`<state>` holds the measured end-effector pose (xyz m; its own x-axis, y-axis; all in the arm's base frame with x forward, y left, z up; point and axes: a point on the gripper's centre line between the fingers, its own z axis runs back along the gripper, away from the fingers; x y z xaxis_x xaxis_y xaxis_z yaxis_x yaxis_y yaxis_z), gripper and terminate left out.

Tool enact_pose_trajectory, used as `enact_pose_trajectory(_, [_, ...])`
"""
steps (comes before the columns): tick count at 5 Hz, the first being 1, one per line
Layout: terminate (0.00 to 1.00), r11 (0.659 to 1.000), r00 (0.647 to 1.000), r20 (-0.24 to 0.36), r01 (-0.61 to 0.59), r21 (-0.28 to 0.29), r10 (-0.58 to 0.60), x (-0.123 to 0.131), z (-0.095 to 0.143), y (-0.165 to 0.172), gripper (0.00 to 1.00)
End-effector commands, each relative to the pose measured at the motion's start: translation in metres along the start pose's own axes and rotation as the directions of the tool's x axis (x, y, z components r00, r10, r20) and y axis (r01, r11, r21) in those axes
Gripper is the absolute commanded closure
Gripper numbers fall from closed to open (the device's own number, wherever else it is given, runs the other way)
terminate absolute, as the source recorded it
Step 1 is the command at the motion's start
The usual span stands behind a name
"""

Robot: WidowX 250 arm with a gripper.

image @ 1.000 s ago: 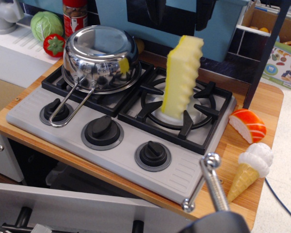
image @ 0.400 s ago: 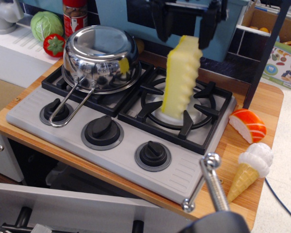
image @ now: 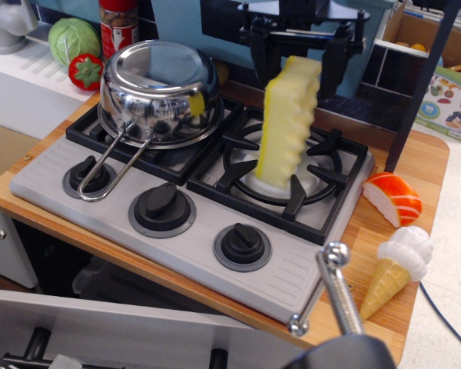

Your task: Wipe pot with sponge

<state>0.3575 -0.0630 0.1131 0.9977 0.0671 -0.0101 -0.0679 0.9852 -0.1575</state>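
Observation:
The shiny steel pot sits upside down on the stove's back left burner, its looped wire handle pointing toward the front left. The tall pale yellow sponge stands on end, leaning, on the right burner. My black gripper hangs open just above and behind the sponge's top. One finger is left of the top and one is right of it. It holds nothing.
The grey toy stove with three black knobs rests on a wooden counter. A salmon sushi toy and an ice-cream cone toy lie at the right. A cabbage, a tomato and a red can stand at the back left. A metal rod juts up in front.
The gripper has come down from the top edge of view to just above the sponge's top, fingers spread. The sponge and pot have not moved.

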Motion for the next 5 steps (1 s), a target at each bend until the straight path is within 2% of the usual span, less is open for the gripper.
enact_pose_trajectory(1, [0.0,0.998,0.997,0.048,-0.054,0.039,0.053,0.006,0.008,0.004,1.0])
enact_pose_trajectory(2, [0.0,0.998,0.996,0.068,-0.058,-0.002,0.058,0.011,0.037,0.012,1.0])
enact_pose_trajectory(3, [0.0,0.998,0.991,0.127,-0.042,-0.056,0.048,0.007,0.067,0.029,1.0])
enact_pose_trajectory(4, [0.0,0.998,0.994,0.101,-0.034,-0.06,0.039,0.01,0.087,0.052,1.0])
enact_pose_trajectory(5, [0.0,0.989,0.992,0.121,-0.003,-0.146,0.021,0.008,0.111,0.075,1.0])
